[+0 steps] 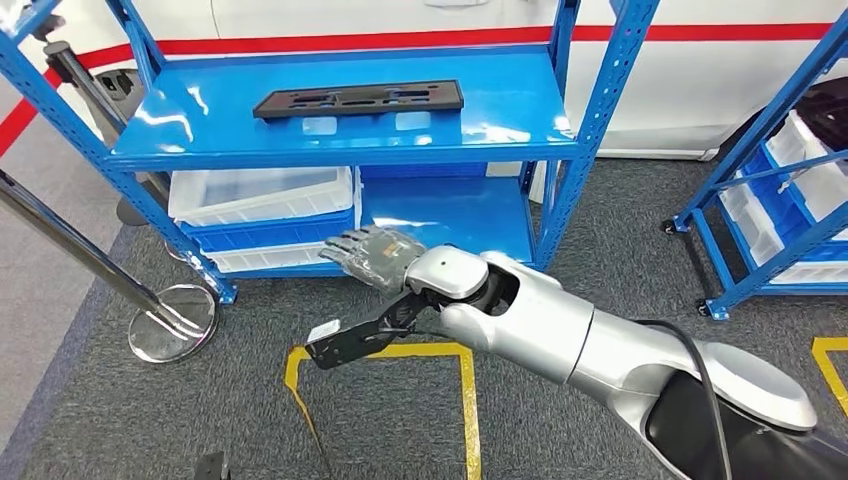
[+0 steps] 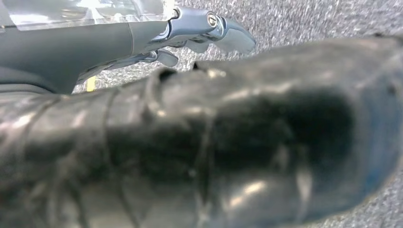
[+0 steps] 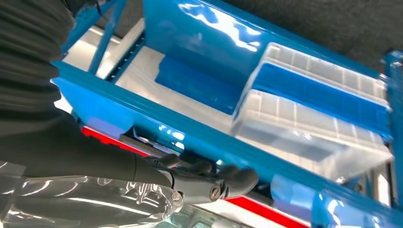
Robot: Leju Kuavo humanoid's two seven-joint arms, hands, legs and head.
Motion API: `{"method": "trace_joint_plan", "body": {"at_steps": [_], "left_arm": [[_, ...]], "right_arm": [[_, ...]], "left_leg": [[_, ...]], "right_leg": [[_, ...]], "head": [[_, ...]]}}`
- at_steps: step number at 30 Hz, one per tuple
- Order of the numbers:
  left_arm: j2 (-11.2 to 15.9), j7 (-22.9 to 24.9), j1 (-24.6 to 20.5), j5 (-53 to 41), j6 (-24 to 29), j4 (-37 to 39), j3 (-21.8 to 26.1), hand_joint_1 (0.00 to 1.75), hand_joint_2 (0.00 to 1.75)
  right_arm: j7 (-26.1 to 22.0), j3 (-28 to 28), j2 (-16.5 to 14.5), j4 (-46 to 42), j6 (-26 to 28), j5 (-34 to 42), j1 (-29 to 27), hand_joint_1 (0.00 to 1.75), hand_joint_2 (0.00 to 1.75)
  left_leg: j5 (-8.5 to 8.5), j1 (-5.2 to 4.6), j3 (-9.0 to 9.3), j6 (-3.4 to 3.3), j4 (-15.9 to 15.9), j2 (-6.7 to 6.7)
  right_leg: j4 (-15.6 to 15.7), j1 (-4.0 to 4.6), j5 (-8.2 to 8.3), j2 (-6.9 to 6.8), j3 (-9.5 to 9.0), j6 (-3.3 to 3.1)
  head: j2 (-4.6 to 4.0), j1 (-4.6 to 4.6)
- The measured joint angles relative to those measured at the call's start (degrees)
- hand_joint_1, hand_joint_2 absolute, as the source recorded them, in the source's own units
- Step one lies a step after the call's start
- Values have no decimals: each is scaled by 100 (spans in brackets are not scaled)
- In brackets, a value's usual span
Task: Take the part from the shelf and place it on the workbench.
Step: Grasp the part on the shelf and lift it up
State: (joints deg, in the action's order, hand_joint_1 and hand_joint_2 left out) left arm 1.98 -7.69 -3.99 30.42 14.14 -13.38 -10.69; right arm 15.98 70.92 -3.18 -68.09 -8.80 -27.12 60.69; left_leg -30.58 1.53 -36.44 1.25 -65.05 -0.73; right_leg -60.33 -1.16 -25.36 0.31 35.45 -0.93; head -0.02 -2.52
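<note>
The part (image 1: 360,100) is a long, flat black plate with cut-outs, lying across the upper level of the blue shelf (image 1: 500,115). My right hand (image 1: 372,254) reaches out in front of the shelf, above the height of the upper level and short of the part, its fingers stretched forward and holding nothing. In the right wrist view the right hand (image 3: 204,181) lies close to the shelf's blue front edge (image 3: 199,137), its dark fingers loosely bent and empty. In the left wrist view my left hand (image 2: 199,33) hangs over grey carpet with thumb and fingers apart and nothing in them.
Clear plastic bins (image 1: 262,196) are stacked on the lower level at the left. A chrome stanchion base (image 1: 172,322) stands by the shelf's left leg. A second blue rack (image 1: 790,200) with bins stands at right. Yellow floor tape (image 1: 466,380) marks the carpet.
</note>
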Motion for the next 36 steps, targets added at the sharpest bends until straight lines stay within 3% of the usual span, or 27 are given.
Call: {"method": "trace_joint_plan", "body": {"at_steps": [2,3,4,6,8,10,13,15,17,18,19,21,23,24,27,29,30,32,33,34,35,36], "left_arm": [[34,52,-7,32,-9,1,1,0,0],[48,80,0,50,-8,2,1,0,0],[58,102,7,67,-5,3,1,0,0],[89,124,14,100,20,4,0,0,0],[127,132,-2,135,50,4,0,0,0],[158,133,-15,177,56,4,-1,0,0],[181,109,2,234,45,5,-1,0,0],[182,79,-2,246,44,7,0,0,0],[182,54,-10,245,44,7,-1,0,0],[182,47,-7,244,44,7,-1,0,0],[182,42,-2,243,44,7,-2,0,0],[182,30,4,239,44,7,-2,0,0],[182,19,-1,239,44,8,-2,0,0],[182,14,-5,239,44,8,-2,0,0],[182,1,-6,238,45,9,-3,0,0],[180,-12,-5,234,44,9,-4,0,0],[181,-21,-7,233,44,9,-4,0,0],[187,-35,-4,237,42,9,-4,0,0],[188,-37,9,240,38,9,-4,0,0],[187,-38,26,244,34,10,-5,0,0],[185,-37,41,246,29,10,-5,0,0],[183,-36,50,247,26,11,-6,0,0]], "right_arm": [[-1,9,-29,49,46,-9,-6,0,0],[-3,16,-38,80,84,-22,-12,0,0],[-7,22,-48,110,140,-40,-17,0,0],[-26,27,-76,159,300,-94,-21,0,0],[-47,27,-106,191,457,-188,-23,0,0],[-61,27,-131,215,564,-324,-42,0,0],[-81,27,-178,232,638,-471,-74,0,0],[-92,27,-199,232,653,-527,-83,0,0],[-100,27,-214,231,658,-564,-117,0,0],[-102,27,-219,230,659,-573,-140,0,0],[-103,27,-223,229,661,-579,-156,0,0],[-104,27,-233,215,663,-597,-164,0,0],[-107,26,-251,195,670,-612,-161,0,0],[-108,26,-262,186,674,-615,-163,0,0],[-108,25,-286,170,681,-622,-174,0,0],[-108,25,-307,155,686,-633,-162,0,0],[-109,25,-323,146,689,-645,-155,0,0],[-104,25,-338,144,696,-700,-161,0,0],[-95,25,-341,144,700,-743,-179,0,0],[-82,25,-341,144,706,-787,-195,0,0],[-68,25,-341,144,714,-827,-206,0,0],[-56,25,-342,141,723,-856,-208,0,0]], "left_leg": [[-232,-8,-411,-1,-730,21],[-227,-14,-537,-11,-910,23],[-115,-23,-561,-31,-880,24],[316,-54,-318,-108,-240,33],[564,-106,-28,-182,402,48],[551,-146,56,-208,587,48],[571,-114,120,-254,702,44],[571,-85,172,-305,759,48],[541,-85,188,-338,756,43],[526,-85,199,-338,750,38],[508,-85,216,-332,743,31],[454,-83,269,-302,713,14],[382,-97,305,-249,666,2],[357,-103,311,-218,651,0],[308,-102,345,-126,675,6],[207,-92,287,-72,484,28],[111,-88,149,-52,216,39],[-81,-86,-326,-26,-546,44],[-88,-86,-550,-20,-826,44],[11,-86,-694,-20,-922,44],[228,-86,-727,-28,-783,44],[524,-86,-654,-45,-444,45]], "right_leg": [[-2,33,-12,-23,-5,-32],[-4,50,-19,-27,-11,-42],[-5,66,-26,-30,-22,-53],[-4,91,-43,-30,-57,-71],[-7,118,-56,-28,-65,-64],[3,120,-52,-34,-48,-24],[-62,119,-114,-38,-27,72],[-531,111,-354,-33,194,121],[-1243,95,-610,-32,584,147],[-1452,85,-629,-33,722,157],[-1476,75,-548,-34,773,162],[-910,57,-134,-34,550,156],[-251,63,110,-26,226,118],[-75,72,122,-19,133,92],[29,82,40,-7,41,-5],[78,62,-2,-11,-56,-80],[96,58,-29,-16,-110,-109],[100,67,-106,-21,-197,-138],[100,70,-152,-21,-247,-138],[100,72,-203,-18,-307,-136],[100,73,-261,-14,-381,-129],[101,73,-324,-10,-462,-117]], "head": [[0,-10],[0,-10],[0,-10],[0,-9],[0,-7],[0,-4],[1,2],[0,12],[0,18],[0,18],[0,18],[1,19],[1,15],[0,12],[1,11],[0,-4],[1,-12],[1,-24],[1,-22],[1,-23],[1,-23],[1,-23]]}}
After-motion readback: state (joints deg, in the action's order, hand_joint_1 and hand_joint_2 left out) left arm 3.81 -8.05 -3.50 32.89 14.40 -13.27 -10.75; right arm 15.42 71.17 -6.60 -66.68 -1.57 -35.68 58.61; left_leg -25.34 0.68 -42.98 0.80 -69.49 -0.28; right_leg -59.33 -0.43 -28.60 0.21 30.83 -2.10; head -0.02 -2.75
